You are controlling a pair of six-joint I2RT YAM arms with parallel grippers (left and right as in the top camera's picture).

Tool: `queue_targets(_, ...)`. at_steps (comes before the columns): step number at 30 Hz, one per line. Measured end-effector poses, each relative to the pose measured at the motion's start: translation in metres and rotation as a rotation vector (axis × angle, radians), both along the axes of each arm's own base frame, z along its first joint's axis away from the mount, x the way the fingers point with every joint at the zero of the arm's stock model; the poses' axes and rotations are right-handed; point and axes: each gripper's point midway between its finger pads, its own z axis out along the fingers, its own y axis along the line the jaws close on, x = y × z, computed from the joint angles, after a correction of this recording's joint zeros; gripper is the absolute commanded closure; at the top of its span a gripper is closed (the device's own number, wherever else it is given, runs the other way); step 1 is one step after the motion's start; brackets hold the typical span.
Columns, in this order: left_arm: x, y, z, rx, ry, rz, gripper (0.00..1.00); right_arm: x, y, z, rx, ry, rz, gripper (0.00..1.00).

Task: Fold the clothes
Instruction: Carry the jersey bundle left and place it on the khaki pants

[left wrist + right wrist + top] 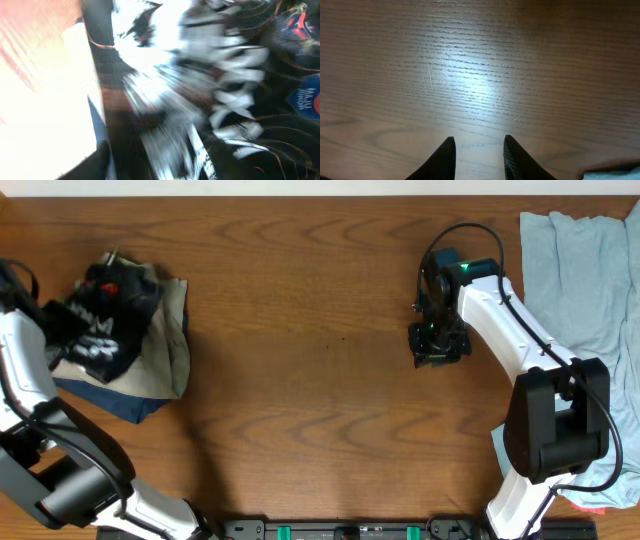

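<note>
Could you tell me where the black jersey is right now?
In the overhead view, the black jersey lies bunched at the far left of the table, atop a folded khaki garment and a navy garment.

The black jersey [108,320] (white lettering, thin orange lines) lay crumpled in a heap atop folded khaki shorts [176,345] near the tabletop [320,380] left edge.
</note>
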Motion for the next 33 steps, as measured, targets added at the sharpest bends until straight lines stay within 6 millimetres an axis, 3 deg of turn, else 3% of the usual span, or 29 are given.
queue_targets(7, 0.001, -0.007, -0.004, -0.071, -0.025, 0.014, 0.02, 0.0, 0.0, 0.0, 0.0, 0.0, 0.0, 0.69)
queue_targets(13, 0.009, -0.033, 0.002, -0.168, -0.071, -0.037, 0.02, 0.0, -0.002, 0.0, -0.014, -0.003, 0.002, 0.68)
queue_targets(19, 0.019, -0.108, 0.013, -0.245, -0.038, -0.234, 0.02, 0.001, -0.004, 0.0, -0.021, -0.005, 0.003, 0.68)
queue_targets(23, 0.027, -0.169, 0.009, -0.264, 0.01, -0.44, 0.17, 0.001, -0.004, -0.001, -0.022, -0.004, 0.003, 0.68)
queue_targets(27, 0.027, -0.223, -0.006, -0.27, 0.052, -0.639, 0.19, 0.0, -0.004, 0.0, -0.023, -0.003, 0.003, 0.68)
queue_targets(30, 0.022, -0.247, -0.027, -0.272, 0.085, -0.721, 0.19, -0.001, -0.004, 0.0, -0.025, 0.004, 0.003, 0.68)
queue_targets(33, 0.017, -0.249, -0.043, -0.277, 0.107, -0.73, 0.18, -0.001, -0.004, 0.0, -0.025, 0.004, 0.003, 0.68)
